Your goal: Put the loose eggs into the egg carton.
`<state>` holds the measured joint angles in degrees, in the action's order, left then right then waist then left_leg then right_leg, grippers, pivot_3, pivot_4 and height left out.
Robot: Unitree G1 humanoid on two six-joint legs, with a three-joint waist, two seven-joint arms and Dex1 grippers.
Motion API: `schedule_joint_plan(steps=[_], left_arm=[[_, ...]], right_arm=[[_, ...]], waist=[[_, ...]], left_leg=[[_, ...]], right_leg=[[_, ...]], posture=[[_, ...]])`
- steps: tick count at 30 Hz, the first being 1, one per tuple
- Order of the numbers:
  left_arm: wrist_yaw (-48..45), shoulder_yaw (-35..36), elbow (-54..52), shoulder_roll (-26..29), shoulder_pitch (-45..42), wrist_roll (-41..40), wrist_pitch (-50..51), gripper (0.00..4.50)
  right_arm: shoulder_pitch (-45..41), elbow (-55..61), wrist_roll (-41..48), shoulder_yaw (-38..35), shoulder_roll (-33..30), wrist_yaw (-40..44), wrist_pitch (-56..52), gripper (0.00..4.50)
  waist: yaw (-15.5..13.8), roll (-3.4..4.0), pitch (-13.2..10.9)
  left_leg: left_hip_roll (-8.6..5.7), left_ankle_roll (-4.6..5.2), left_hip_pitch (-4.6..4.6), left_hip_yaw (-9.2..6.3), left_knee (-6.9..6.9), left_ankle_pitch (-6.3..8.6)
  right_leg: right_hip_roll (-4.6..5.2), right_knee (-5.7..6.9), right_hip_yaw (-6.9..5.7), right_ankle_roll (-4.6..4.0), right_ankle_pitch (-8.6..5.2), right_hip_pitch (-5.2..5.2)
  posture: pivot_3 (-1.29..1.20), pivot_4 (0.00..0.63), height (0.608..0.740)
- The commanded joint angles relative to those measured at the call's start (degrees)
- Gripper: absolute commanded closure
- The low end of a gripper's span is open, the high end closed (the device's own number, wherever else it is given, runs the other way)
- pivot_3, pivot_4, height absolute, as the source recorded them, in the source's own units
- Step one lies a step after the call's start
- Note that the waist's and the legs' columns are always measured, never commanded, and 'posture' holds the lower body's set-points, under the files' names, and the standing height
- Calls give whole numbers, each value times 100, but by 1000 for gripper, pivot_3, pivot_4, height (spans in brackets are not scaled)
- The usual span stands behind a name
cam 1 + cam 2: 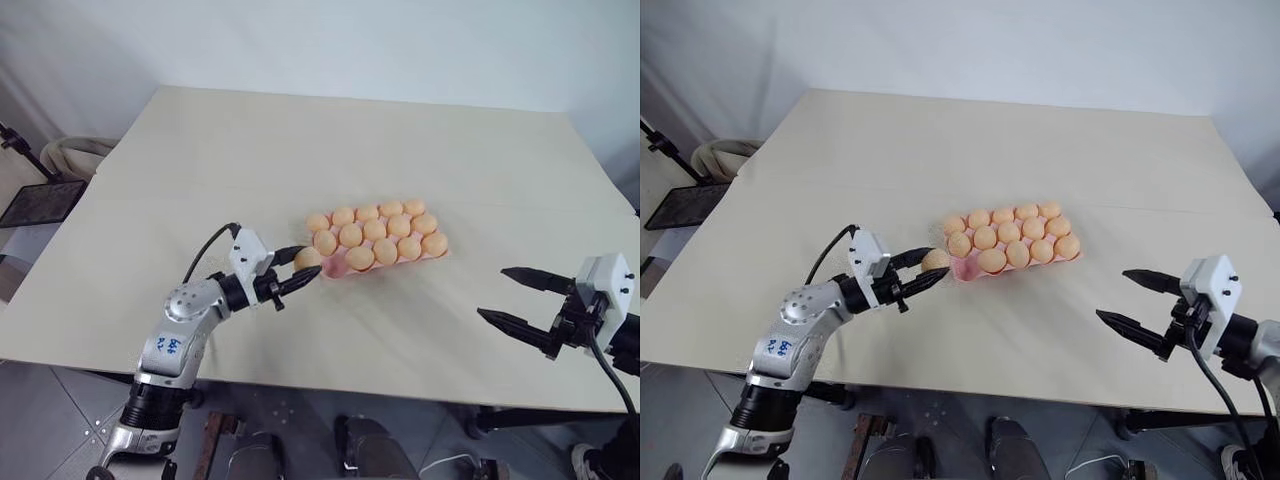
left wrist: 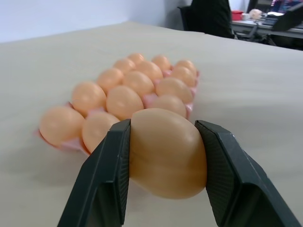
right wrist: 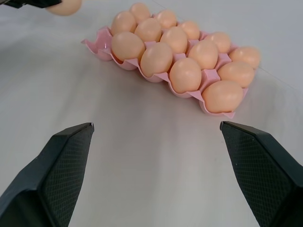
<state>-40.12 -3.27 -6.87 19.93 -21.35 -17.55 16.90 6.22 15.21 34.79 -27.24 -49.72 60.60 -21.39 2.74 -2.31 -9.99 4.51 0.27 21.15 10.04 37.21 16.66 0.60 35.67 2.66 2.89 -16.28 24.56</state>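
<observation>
One loose egg (image 2: 165,153) sits pinched between the two black fingers of the left hand (image 1: 296,270), just beside the near-left corner of the pink egg carton (image 1: 336,267) on the tabletop (image 1: 300,140). Right hand (image 1: 515,297) hangs wide open, empty, well apart from the carton.

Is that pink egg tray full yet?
Almost: the egg carton has one empty corner cup, nearest the egg that the left end effector holds.

Light is bright and even — shadows on the table (image 1: 420,160) stay soft; far background in left wrist view is blurred.
</observation>
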Motion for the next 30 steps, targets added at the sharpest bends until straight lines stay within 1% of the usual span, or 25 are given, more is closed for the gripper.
schedule_joint_plan(steps=[1, 7, 13, 16, 21, 24, 26, 27, 30], left_arm=[[64, -230, 97, -158, -261, 145, -62, 2595], [145, -469, 903, -524, -803, 447, -457, 2595], [146, -488, 1253, -545, -993, 609, -491, 2595], [116, -507, 1248, -532, -980, 641, -501, 1730], [38, -508, 1189, -548, -990, 653, -529, 84], [-31, -428, 1033, -511, -998, 555, -461, 36], [-78, -396, 955, -447, -1044, 505, -261, 36], [-108, -360, 882, -367, -1096, 454, -5, 36], [-372, -83, 679, -250, -1187, -139, 670, 36]], right_arm=[[-72, 20, 14, -28, -4, 20, 77, 0], [-36, 56, -8, -60, 33, 16, 102, 0], [228, 226, 15, -244, 101, -37, 98, 0], [271, 254, 27, -262, 117, -76, 97, 0], [201, 211, 17, -189, 114, -115, 100, 0], [137, 175, 9, -142, 110, -122, 107, 0], [108, 157, 3, -124, 109, -119, 109, 0], [91, 146, 0, -115, 110, -117, 110, 0], [25, 105, -18, -64, 114, -118, 114, 0]], waist=[[-5, 0, 0], [-34, 0, 0], [-64, 0, 0], [-73, 0, 0], [-98, 0, 0], [-98, 0, 0], [-101, 0, 0], [-102, 0, 0], [-94, 1, 0]], left_leg=[[0, 0, 0, 0, 0, 0], [-1, -1, 2, 0, -3, 0], [1, -1, 3, -1, -5, 0], [1, -2, 3, 0, -5, 1], [0, -1, 2, 0, -2, 0], [0, -1, 2, 0, -3, 0], [1, -2, 3, -1, -4, 0], [1, -2, 3, -1, -4, 1], [2, -2, 2, 0, -4, 0]], right_leg=[[0, -1, 0, 0, 0, 0], [-3, 0, 1, 2, 1, 3], [-5, -1, 1, 2, 1, 4], [-3, -1, 1, 2, 1, 4], [-3, 0, 1, 2, 1, 3], [-3, 0, 1, 2, 1, 3], [-4, -1, 1, 2, 1, 4], [-4, -1, 1, 2, 1, 4], [-4, 1, 0, 2, 1, 4]], posture=[[0, 150, 740], [0, 150, 740], [0, 150, 740], [0, 150, 740], [0, 150, 740], [0, 150, 740], [0, 150, 740], [0, 150, 740], [0, 150, 740]])
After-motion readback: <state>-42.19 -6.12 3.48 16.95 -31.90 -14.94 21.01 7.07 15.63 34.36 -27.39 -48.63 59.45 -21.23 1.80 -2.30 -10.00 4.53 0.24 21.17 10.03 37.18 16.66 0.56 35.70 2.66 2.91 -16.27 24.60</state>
